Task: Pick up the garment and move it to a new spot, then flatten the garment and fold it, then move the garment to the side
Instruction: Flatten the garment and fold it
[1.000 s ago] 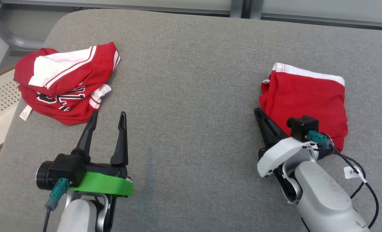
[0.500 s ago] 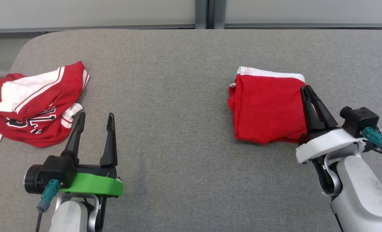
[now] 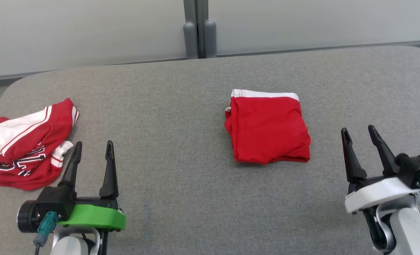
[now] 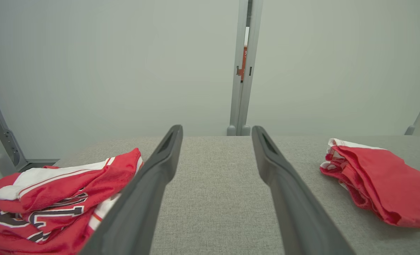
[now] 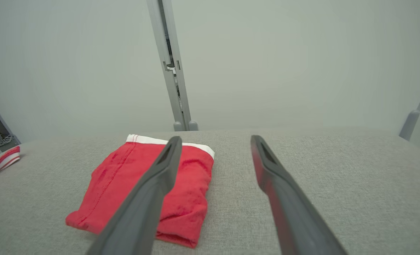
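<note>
The garment (image 3: 268, 129) is a red piece with a white band, lying folded in a compact rectangle on the grey padded table (image 3: 181, 106), right of centre. My right gripper (image 3: 357, 129) stands open to its right, a short gap away, holding nothing. In the right wrist view the garment (image 5: 118, 177) lies left of and partly behind the open right gripper (image 5: 215, 138). My left gripper (image 3: 93, 143) is open and empty at the lower left. In the left wrist view, the left gripper (image 4: 217, 128) points at bare table, with the garment (image 4: 379, 177) far to the right.
A crumpled red and white jersey (image 3: 22, 152) lies at the table's left edge, just left of my left gripper, and appears as the jersey (image 4: 54, 191) in the left wrist view. A pale wall with a grey post (image 3: 196, 32) runs behind the table's rounded far edge.
The head camera has swung, shifting the whole picture. My right gripper, shut at the garment's edge before, has opened and drawn back to the right of it. The left gripper stays open.
</note>
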Motion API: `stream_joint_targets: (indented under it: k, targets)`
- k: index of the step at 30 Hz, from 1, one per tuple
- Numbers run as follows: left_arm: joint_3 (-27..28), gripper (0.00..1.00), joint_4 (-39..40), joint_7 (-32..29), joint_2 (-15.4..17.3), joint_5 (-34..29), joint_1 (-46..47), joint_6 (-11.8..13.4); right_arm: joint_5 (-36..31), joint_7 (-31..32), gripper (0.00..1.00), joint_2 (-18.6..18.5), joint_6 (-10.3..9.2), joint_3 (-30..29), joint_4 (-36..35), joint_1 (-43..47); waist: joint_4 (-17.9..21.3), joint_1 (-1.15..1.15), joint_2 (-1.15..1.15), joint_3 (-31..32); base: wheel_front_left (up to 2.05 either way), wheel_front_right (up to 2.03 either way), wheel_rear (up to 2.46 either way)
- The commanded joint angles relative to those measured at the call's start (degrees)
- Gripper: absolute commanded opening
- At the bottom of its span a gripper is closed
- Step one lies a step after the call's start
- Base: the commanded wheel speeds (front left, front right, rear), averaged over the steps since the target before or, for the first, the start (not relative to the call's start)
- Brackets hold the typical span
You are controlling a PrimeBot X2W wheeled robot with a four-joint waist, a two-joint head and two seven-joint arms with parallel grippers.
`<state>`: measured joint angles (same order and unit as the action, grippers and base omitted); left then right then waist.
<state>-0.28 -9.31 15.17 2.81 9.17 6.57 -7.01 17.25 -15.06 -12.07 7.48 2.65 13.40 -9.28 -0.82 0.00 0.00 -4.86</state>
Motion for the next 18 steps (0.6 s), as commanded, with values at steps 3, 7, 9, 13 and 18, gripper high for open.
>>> stream_joint_targets:
  k: [3, 7, 9, 13, 18]
  targets:
    - [1.05, 1.00, -0.31, -0.05, 0.16, -0.70, -1.93, 0.41, -1.28, -0.16, 1.00, 0.63, 0.03, -1.39, -1.89, 3.31, 0.63, 0.00, 0.00, 2.56, 0.00, 0.00, 0.00]
    - [2.15, 1.00, -0.40, -0.05, 0.16, -1.10, -3.44, 0.32, -2.10, -0.16, 1.00, 1.50, 0.03, -2.56, -3.57, 6.14, 0.49, 0.00, 0.00, 3.93, 0.00, 0.00, 0.00]
    - [2.50, 1.00, -0.76, -0.05, 0.35, -1.25, -4.22, 0.23, -2.34, -0.16, 1.00, 2.02, 0.03, -3.07, -4.31, 7.42, 0.40, 0.00, 0.00, 4.51, 0.00, 0.00, 0.00]
    - [2.78, 1.00, -0.81, -0.05, 0.89, -1.29, -5.35, 0.01, -2.70, -0.16, 1.00, 2.79, 0.03, -3.46, -5.40, 9.17, 0.34, 0.00, 0.00, 5.10, 0.00, 0.00, 0.00]
    - [2.68, 1.00, -0.71, -0.05, 1.66, -1.30, -6.31, -0.05, -3.02, -0.16, 1.00, 3.23, 0.03, -3.48, -6.43, 10.50, 0.30, 0.00, 0.00, 5.62, 0.00, 0.00, 0.00]
